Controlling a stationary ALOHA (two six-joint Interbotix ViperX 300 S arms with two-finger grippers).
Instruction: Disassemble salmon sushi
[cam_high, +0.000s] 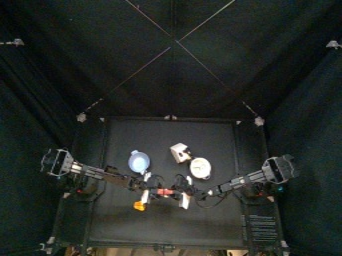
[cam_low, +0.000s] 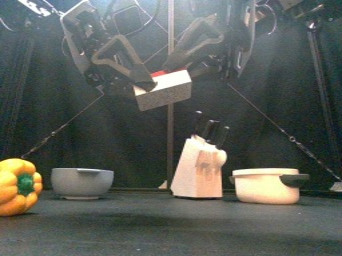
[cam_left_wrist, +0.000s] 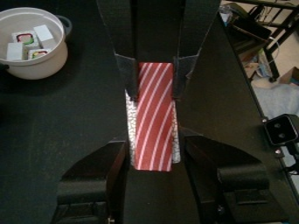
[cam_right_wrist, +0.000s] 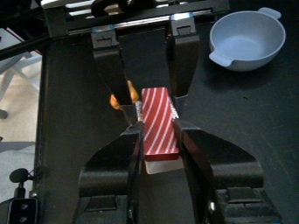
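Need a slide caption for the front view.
Both tools hold the red-striped salmon sushi block aloft above the white knife block.

Dim, black-curtained scene lit from above; wrist views brighter, front view slightly soft.

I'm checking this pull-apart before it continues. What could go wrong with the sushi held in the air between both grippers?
1. Both the left gripper and the right gripper clamp the same salmon sushi, so pulling may lift the whole piece instead of the salmon strip.
2. It hangs high above the table; a slip could drop the rice.
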